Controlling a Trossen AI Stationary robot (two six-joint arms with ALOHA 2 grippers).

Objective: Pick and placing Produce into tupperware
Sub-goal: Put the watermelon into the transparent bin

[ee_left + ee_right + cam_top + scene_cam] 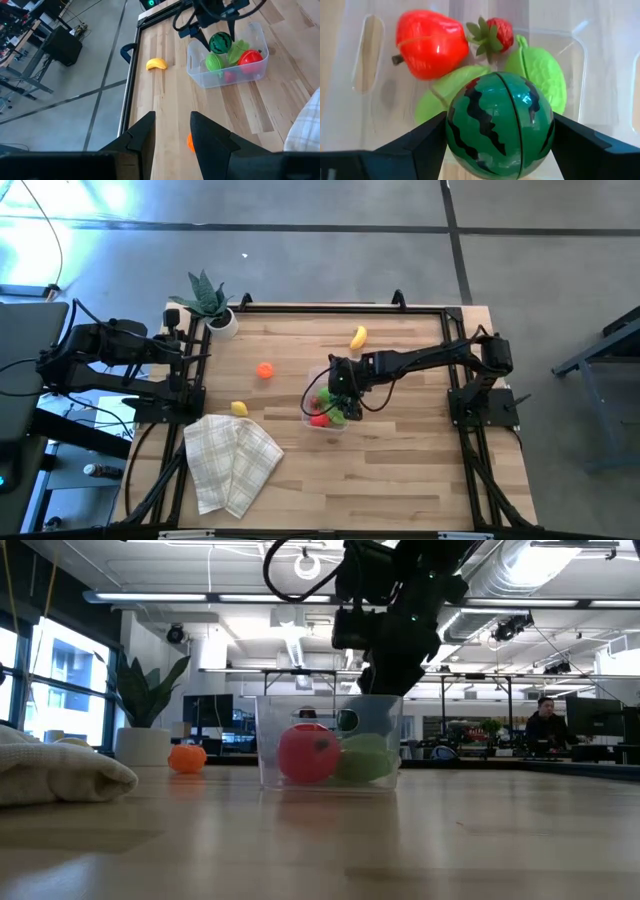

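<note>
The clear tupperware tub (322, 423) stands near the table's middle. It holds a red fruit (430, 45), a strawberry (495, 32) and light green pieces (540, 75). My right gripper (500, 132) is over the tub, pointing down, shut on the dark striped green watermelon (500, 125). A yellow banana (358, 337), an orange piece (264, 370) and a small yellow piece (239, 409) lie loose on the table. My left gripper (172, 135) waits open at the table's left edge. My right gripper pinches the round watermelon toy between its two fingers (420, 145), one on each opposite side (457, 132). It comes from above, pointing down. The watermelon (220, 42) sits in the tub's mouth, over the pieces inside; whether it touches them, I cannot tell.
A checked folded cloth (230, 460) lies near the table's near left corner. A potted green plant (210, 300) stands at the far left corner. A black frame (330, 307) runs around the table. A person (545, 725) sits in the room beyond.
</note>
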